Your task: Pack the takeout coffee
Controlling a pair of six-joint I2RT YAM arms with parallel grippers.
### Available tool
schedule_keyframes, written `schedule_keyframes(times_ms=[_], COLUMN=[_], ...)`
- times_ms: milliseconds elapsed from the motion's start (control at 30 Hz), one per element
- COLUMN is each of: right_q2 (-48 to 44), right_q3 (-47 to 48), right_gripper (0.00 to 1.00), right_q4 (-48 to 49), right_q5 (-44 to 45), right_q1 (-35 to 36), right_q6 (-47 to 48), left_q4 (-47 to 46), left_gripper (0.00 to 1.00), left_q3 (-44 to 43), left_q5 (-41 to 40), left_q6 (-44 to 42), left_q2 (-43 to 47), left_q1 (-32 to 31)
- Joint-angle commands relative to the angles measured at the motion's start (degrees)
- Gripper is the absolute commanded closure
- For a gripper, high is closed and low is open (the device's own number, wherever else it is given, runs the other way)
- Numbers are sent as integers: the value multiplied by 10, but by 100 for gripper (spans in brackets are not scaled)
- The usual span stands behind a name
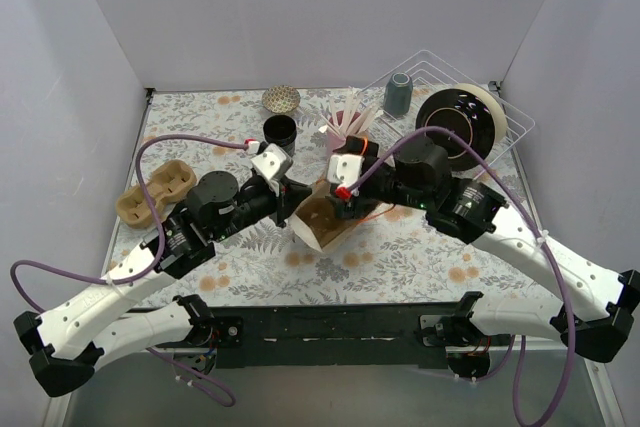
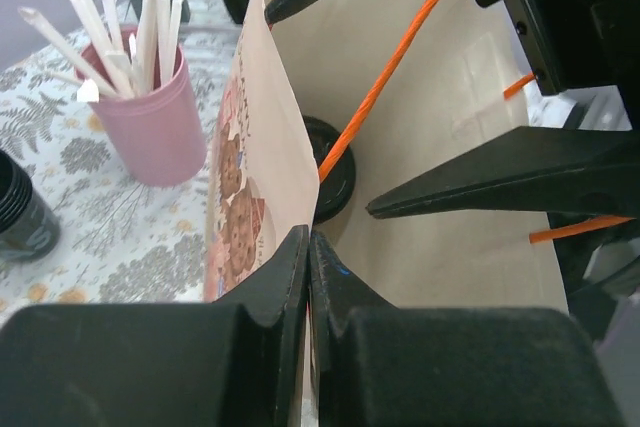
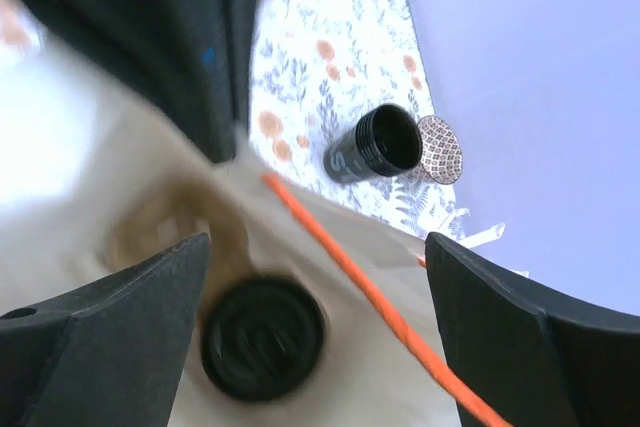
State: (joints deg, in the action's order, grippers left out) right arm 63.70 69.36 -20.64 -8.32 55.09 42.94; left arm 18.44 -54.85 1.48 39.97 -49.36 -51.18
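The takeout coffee (image 3: 262, 339), a black cup with a glossy black lid, stands inside the paper bag (image 1: 318, 227) with orange string handles. In the left wrist view its lid (image 2: 330, 182) shows deep in the bag past the printed wall (image 2: 245, 177). My left gripper (image 2: 308, 237) is shut on the bag's back rim and holds the mouth apart. My right gripper (image 3: 318, 247) hangs open over the cup inside the bag's mouth, its fingers (image 2: 480, 177) spread wide and touching nothing. From above, both grippers meet at the bag in mid-table.
A pink cup of wrapped straws (image 1: 345, 127) stands just behind the bag. A lidless black cup (image 1: 280, 132) and a patterned bowl (image 1: 282, 98) lie further back. A grey-blue tumbler (image 1: 398, 94) sits on a wire rack (image 1: 500, 112). A cardboard cup carrier (image 1: 155, 190) lies at left.
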Motion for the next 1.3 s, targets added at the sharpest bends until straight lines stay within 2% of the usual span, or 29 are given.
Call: schedule_keyframes(times_ms=[0, 100, 333, 467, 767, 1033, 1267], right_q2=[-3, -10, -68, -87, -82, 3, -4], right_q3=[115, 119, 23, -14, -12, 65, 60], right_gripper=[5, 7, 12, 14, 14, 15, 15], right_q4=[36, 39, 58, 28, 27, -120, -130], right_q5=[59, 59, 1, -18, 12, 57, 60], right_q1=[-2, -1, -1, -1, -1, -2, -2], right_q6=[-194, -253, -370, -414, -490, -616, -660], left_q4=[26, 28, 40, 45, 65, 67, 63], left_gripper=[100, 100, 100, 100, 100, 100, 100], left_q3=[-7, -9, -35, -37, -32, -24, -5], left_q5=[-24, -16, 14, 30, 43, 74, 76], left_q6=[84, 91, 86, 94, 129, 171, 187], left_q2=[6, -5, -14, -19, -23, -34, -19], left_q1=[2, 2, 2, 2, 2, 2, 2])
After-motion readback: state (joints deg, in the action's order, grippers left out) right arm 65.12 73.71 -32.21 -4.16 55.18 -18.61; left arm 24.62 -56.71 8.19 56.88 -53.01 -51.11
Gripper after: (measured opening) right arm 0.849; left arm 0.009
